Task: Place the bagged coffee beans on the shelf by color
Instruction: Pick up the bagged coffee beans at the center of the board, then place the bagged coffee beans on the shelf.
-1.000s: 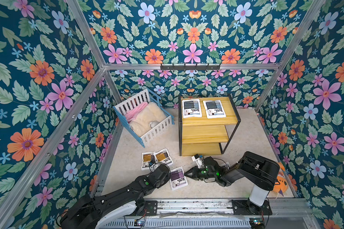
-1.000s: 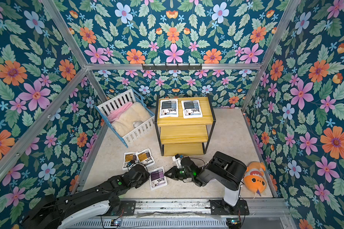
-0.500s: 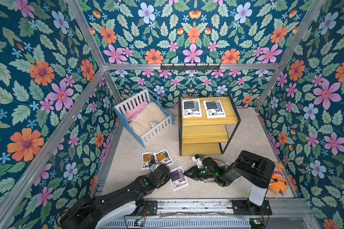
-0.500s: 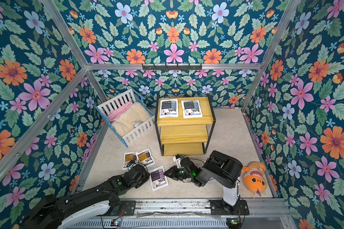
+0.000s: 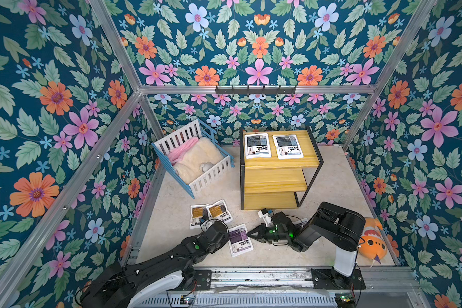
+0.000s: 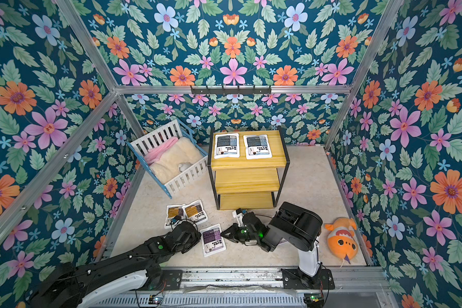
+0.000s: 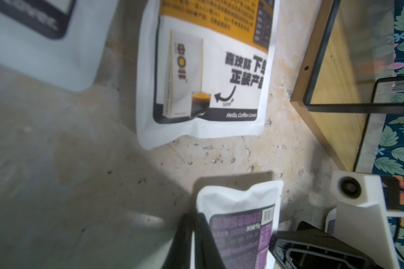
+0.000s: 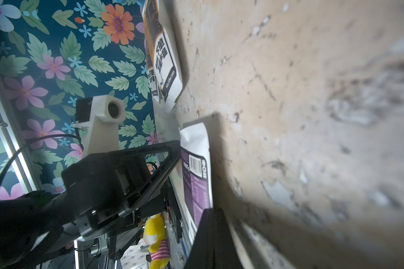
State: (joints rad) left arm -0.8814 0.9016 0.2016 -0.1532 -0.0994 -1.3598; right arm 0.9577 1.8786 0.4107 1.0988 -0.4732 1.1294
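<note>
A purple-labelled coffee bag [image 5: 240,239] [image 6: 212,240] lies on the floor in front of the shelf [image 5: 278,184], one end lifted. My left gripper [image 5: 228,235] [image 7: 193,216] is shut on its left edge. My right gripper [image 5: 249,234] [image 8: 214,212] is shut on the opposite edge. Two yellow-brown bags [image 5: 198,214] [image 5: 220,210] lie flat just beyond the left gripper. Two blue-grey bags [image 5: 257,145] [image 5: 288,146] rest side by side on the shelf's top board. Another purple bag's corner [image 7: 329,220] shows behind the right gripper.
A white-and-blue crib [image 5: 195,160] with fleece and a pink cloth stands left of the shelf. An orange plush fish [image 5: 371,240] lies by the right wall, beside the right arm's base. The shelf's middle and bottom boards carry nothing.
My right arm has leaned in toward the purple bag and its fingers have closed at the bag's edge. The left arm and the other bags have not moved.
</note>
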